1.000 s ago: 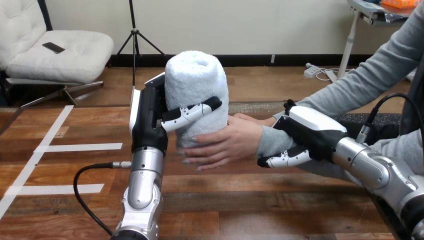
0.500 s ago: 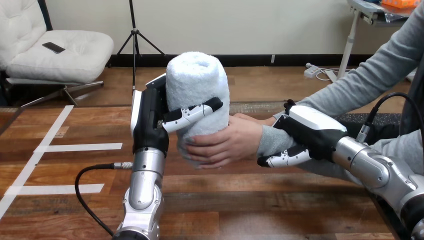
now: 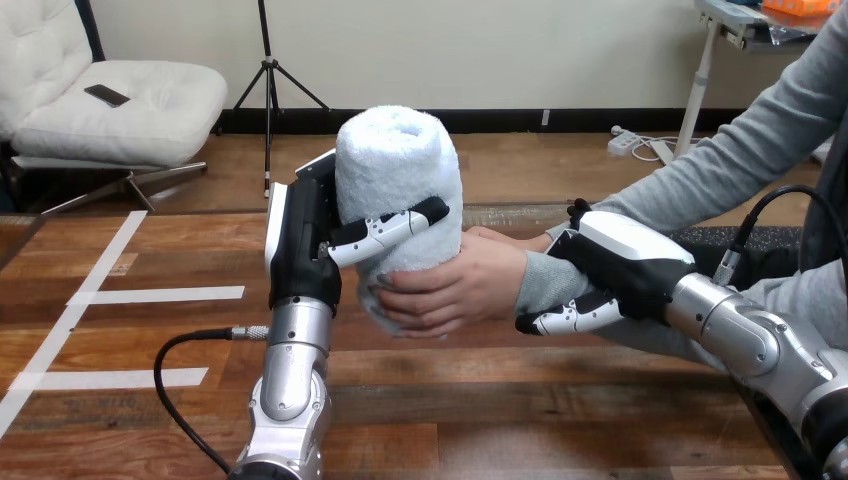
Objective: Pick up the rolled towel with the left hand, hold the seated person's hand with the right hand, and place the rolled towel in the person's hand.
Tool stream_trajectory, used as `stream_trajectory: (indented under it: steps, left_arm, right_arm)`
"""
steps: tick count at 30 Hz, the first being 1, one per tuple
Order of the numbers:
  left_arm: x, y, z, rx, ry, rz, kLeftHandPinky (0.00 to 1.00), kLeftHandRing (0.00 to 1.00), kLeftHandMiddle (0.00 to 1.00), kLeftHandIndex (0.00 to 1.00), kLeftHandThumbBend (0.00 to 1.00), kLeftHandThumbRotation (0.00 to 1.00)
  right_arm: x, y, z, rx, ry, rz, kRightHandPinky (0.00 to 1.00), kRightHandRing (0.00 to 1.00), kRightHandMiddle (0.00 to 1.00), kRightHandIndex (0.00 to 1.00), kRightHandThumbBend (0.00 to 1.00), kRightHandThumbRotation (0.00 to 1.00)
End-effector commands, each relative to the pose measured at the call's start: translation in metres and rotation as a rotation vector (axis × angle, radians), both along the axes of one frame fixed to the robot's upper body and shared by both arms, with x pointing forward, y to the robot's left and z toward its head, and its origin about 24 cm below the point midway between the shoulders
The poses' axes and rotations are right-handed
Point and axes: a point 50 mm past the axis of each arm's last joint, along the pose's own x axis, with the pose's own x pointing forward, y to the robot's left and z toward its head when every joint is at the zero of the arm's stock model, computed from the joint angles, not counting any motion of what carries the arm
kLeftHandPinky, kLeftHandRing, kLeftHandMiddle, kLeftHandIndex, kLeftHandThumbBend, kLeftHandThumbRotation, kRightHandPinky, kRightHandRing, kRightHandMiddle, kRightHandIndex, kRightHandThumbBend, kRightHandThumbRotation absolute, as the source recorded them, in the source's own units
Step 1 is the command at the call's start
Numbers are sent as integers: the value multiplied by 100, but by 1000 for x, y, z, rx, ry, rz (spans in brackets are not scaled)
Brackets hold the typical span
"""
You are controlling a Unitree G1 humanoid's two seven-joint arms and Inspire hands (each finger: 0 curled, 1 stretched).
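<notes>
Brown wooden plank table (image 3: 500,400) underneath. White rolled terry towel (image 3: 395,170) upright over it, my left hand (image 3: 305,240) clenched round its middle. One of the person's hands (image 3: 455,290) cups the towel's lower right side. Right of the towel, my right hand (image 3: 615,265) is empty in front of the person's grey-sleeved wrist.

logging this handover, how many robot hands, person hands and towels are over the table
robot hands: 2, left hand and right hand
person's hands: 2
rolled towel: 1
total: 5
</notes>
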Motion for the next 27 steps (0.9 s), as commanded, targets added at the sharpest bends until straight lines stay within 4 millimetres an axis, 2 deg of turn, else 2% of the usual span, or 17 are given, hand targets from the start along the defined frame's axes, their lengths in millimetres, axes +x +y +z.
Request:
stream_trajectory:
  steps: [1, 27]
  left_arm:
    - [10, -24, 23, 10, -82, -98, 34, 37, 40, 41, 58, 0]
    - [11, -21, 21, -4, -62, -107, 35, 38, 42, 42, 60, 0]
  right_arm:
    - [24, 11, 50, 74, -170, 9, 14, 17, 21, 21, 60, 41]
    - [23, 11, 47, 80, -163, 10, 14, 17, 21, 21, 60, 41]
